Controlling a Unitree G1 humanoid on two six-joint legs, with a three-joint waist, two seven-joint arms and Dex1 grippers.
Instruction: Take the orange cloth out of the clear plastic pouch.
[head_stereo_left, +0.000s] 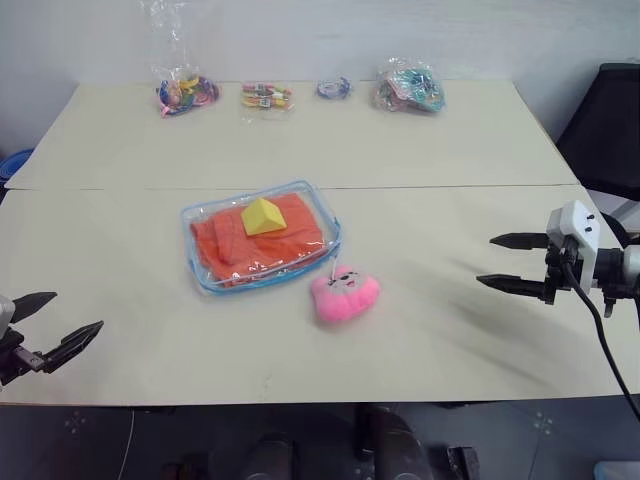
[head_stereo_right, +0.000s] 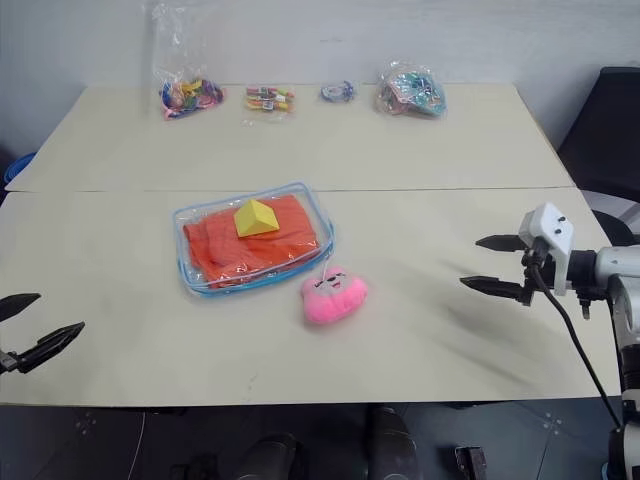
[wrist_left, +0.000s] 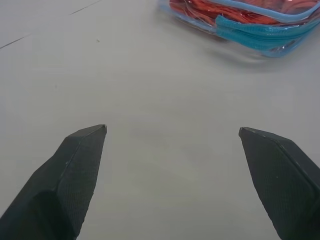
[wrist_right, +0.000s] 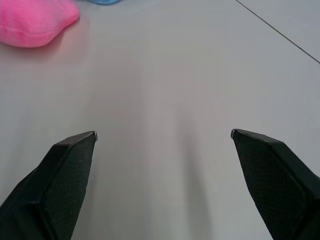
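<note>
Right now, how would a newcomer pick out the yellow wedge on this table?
On the beige table, find the clear pouch with blue edging near the middle, holding an orange cloth. The yellow wedge sits on top of it, the only yellow block, unlike the pink plush toy beside the pouch.

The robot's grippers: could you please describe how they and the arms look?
Each gripper, left and right, has two tapered black fingers with finely textured pads. The right wrist carries a white housing on a grey forearm, with a black cable trailing down.
</note>
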